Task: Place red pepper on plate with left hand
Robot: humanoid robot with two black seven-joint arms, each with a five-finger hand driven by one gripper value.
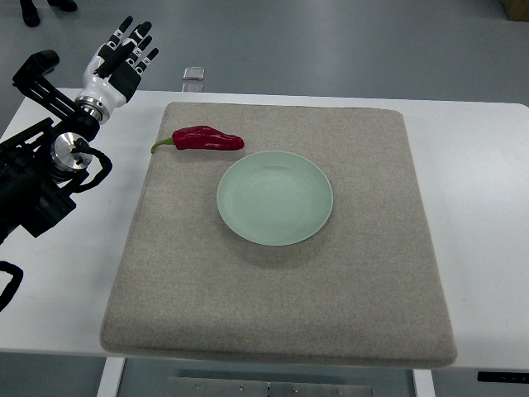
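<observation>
— Where's the left hand (122, 51)?
— Up at the far left corner of the white surface (479, 165), fingers spread, holding nothing.
— And the red pepper (207, 138)?
— Lying on the grey mat (281, 289) near its far left edge, stem pointing left, just beside the pale green plate (275, 198) but apart from it.
— Anything between them?
— Only bare surface and mat. A small clear object (193, 76) sits at the far edge.

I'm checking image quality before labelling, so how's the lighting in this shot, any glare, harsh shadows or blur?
Top view: soft, even light; the plate casts only a faint shadow on the mat along its lower edge; mild sheen on the red pepper, no harsh glare on the white table; the left hand and pepper look sharp, no motion blur.
</observation>
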